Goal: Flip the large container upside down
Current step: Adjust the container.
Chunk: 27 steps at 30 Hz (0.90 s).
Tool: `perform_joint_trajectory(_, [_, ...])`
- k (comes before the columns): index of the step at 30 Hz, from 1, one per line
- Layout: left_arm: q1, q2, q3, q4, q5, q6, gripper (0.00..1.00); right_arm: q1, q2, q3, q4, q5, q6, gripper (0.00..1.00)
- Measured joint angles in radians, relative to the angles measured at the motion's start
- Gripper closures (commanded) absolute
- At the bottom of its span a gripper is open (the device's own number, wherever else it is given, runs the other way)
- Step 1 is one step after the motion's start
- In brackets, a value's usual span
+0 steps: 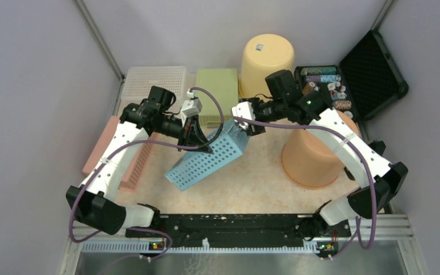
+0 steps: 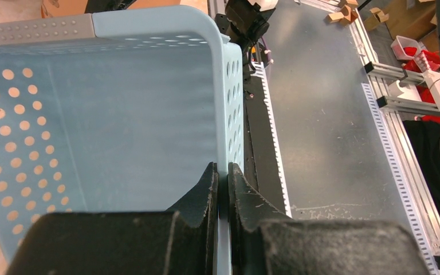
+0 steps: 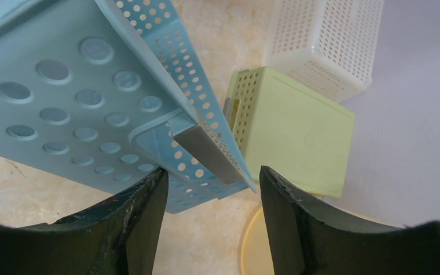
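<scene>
The pale, mottled stone-look desk (image 1: 252, 183) carries everything, and the largest thing in play is the blue basket (image 1: 209, 157). It is a long rectangular tub of thin, smooth plastic, its walls punched with rows of round holes. It hangs tilted between the two arms, its high end up by the jaws and its low end sloping away from them toward the desk; whether that end touches down I cannot tell. The left jaws are clamped flat on one long side wall just below the rolled rim, with the wall sandwiched between the pads. The right jaws stand apart, gripping nothing, with the basket's end rim and its grey handle strip (image 3: 203, 152) just ahead of the gap. To roll it over cleanly, I judge the right jaws should close on that stiffer handle strip before the left wrist rotates. The thin wall will likely flex and slip under one pinch alone. Beyond the right jaws sits a matte green box (image 3: 292, 132), with a finely gridded white crate (image 3: 321, 40) behind it. An upturned, smooth orange tub (image 1: 312, 160) stands under the right arm, close enough to clip during the swing.
</scene>
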Motion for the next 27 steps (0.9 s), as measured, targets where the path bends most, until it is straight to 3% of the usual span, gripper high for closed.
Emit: perform_joint_trajectory(27, [-0.006,-0.001,0.0,0.009,0.011,0.013,1.0,-0.012,0.004,0.087,-0.05,0.024,-0.106,0.42])
